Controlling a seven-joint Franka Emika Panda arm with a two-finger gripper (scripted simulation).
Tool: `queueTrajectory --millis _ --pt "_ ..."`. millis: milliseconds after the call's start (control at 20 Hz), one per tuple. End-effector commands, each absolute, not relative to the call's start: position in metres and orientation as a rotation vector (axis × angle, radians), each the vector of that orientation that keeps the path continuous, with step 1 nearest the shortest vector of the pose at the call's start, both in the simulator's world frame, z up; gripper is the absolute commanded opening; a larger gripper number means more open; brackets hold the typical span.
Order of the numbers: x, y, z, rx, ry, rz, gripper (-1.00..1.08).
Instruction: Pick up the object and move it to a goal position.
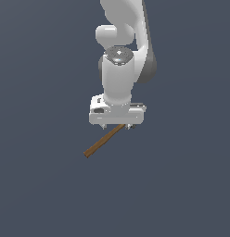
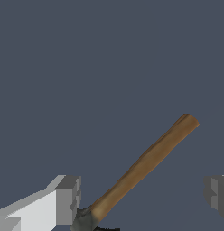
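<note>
Hammer: stiff wooden handle, dark head looks heavier, so probably head-heavy. My jaws stand apart, straddling it near the head; grip there to limit swing.

I can read no text, label, brand, number or sign in either view; the arm's white casing and the hammer's handle carry no legible marking.

Hammer: brown wood-grain handle, dk grey-black head. Gripper: white body w/ grey fingers. Arm white w/ grey joints. Counter plain slate blue-grey, no pattern.
</note>
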State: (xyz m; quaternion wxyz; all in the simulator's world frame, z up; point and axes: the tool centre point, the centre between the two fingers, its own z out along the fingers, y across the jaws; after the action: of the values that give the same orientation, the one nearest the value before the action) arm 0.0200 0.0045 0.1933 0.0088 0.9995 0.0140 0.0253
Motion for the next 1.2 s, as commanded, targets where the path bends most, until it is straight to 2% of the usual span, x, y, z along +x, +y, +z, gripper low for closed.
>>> queueTrajectory --millis 0,450,1150 --pt "0.020 0.004 0.193 3.123 0.044 0.079 1.00" --pt "0.020 -0.032 0.201 3.087 0.008 0.090 1.00" --pt "0.012 -0.031 0.183 3.099 -0.162 0.081 1.00"
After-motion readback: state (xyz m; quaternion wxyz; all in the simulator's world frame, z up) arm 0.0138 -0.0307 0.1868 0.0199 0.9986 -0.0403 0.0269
